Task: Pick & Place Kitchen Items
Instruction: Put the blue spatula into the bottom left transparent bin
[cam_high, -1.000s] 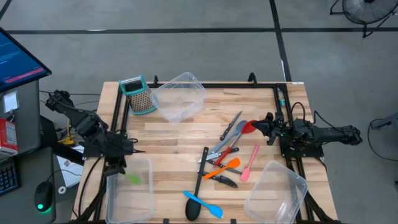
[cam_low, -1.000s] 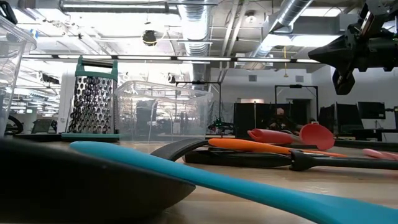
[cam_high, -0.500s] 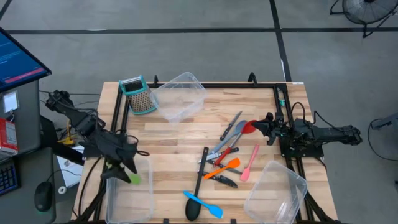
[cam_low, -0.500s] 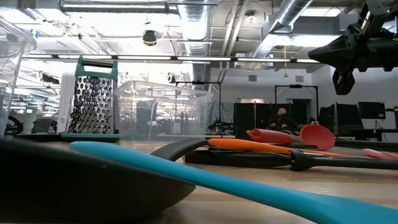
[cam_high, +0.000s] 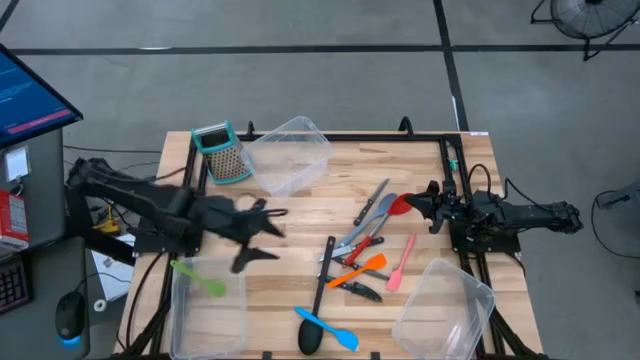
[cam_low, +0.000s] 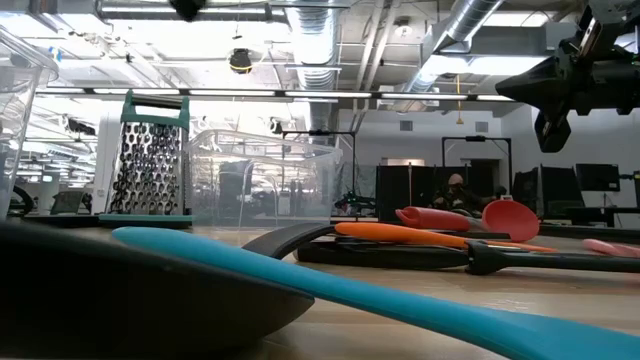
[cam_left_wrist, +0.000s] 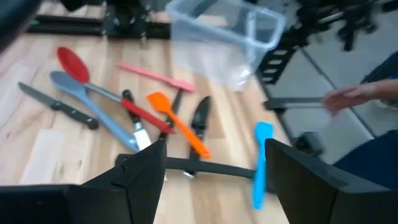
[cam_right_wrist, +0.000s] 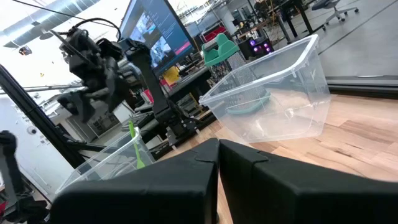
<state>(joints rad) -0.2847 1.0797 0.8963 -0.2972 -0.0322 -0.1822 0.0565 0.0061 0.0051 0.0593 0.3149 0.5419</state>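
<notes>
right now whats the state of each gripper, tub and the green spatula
left gripper: open, empty, over the table
right gripper: shut, empty, at the table's right edge
green spatula: lying in the front-left tub
front-left tub: upright, holds the spatula
back tub: upright, empty
front-right tub: upright, empty
box grater: standing at the back-left corner

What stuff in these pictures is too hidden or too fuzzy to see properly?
- Green spatula: in the high view it lies in the left tub, but the clear wall blurs how it rests.
- Left gripper: smeared by motion in the high view; out of frame in the low view.
- Blue spatula: the low view cuts off its far end, and a dark blurred shape fills the corner.
- Utensil pile: the overlaps hide which touches which.
</notes>
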